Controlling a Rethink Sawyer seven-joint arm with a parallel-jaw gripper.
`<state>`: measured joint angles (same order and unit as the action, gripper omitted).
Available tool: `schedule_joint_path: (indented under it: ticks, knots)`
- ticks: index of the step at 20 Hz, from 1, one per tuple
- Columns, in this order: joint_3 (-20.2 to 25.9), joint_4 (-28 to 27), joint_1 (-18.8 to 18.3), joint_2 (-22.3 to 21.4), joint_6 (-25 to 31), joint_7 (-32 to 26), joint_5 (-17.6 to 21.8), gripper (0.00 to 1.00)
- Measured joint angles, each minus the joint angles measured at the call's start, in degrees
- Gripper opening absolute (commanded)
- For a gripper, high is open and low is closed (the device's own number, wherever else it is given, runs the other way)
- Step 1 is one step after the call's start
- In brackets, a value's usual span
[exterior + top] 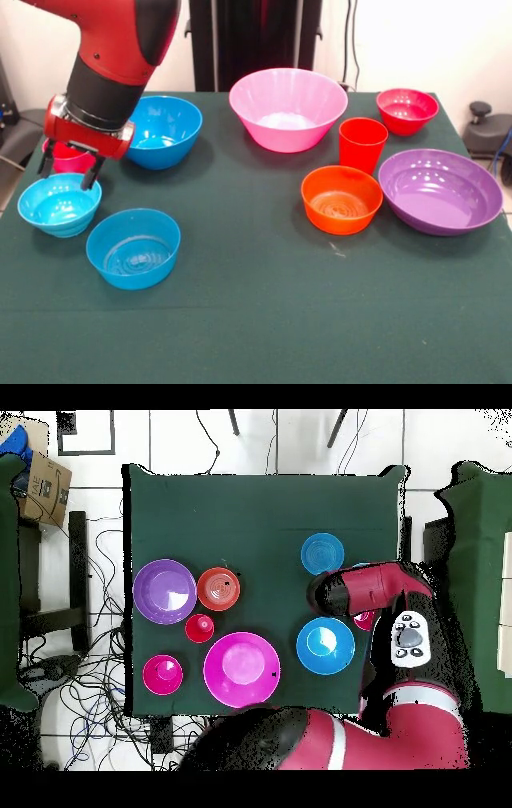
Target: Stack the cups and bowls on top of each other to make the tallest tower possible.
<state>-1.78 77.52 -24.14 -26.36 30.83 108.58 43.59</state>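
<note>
Gripper (70, 170) sits at the far left of the front view, two dark fingers spread apart and holding nothing, tips hanging just over the back rim of the small light-blue bowl (59, 205), probably lining up to take that rim. Right behind the gripper, half hidden by it, is the pinkish-red cup (70, 159), upright. Just right of and nearer the camera than the gripper lies the small blue bowl (134, 247), apart from the light-blue one. Behind and right of the gripper, close to the arm's wrist, stands the deep blue bowl (165, 130). Well to the right: large pink bowl (288, 108), then orange-red cup (362, 144) just behind the small orange bowl (342, 199), small red bowl (407, 110) further back, wide purple bowl (440, 190) furthest from the gripper. Everything sits open side up and spread out singly on the green table (256, 320), so no tower exists yet; nothing is nested. Overhead view confirms the spread, with the arm covering the light-blue bowl. Likely this is an early pick; wide bowls should go at the bottom, cups last.
</note>
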Motion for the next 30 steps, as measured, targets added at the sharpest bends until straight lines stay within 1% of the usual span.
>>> schedule_joint_path:
  ticks: [7, 10, 14, 21, 24, 30]
  knots:
    - [3.3, 1.8, -2.7, -1.9, 5.6, 0.0, -2.8, 1.00]
    - [4.7, 2.4, -3.6, -2.6, 7.3, 0.0, -3.5, 1.00]
    - [6.8, 3.1, -4.6, -2.9, 7.8, 0.0, -3.5, 1.00]
    - [8.8, 3.7, -5.3, -2.8, 7.8, 0.0, -3.5, 1.00]
    - [10.5, 3.9, -6.2, -2.3, 7.8, 0.0, -3.5, 1.00]
    - [11.5, 3.9, -6.9, -1.4, 7.8, 0.0, -3.5, 1.00]
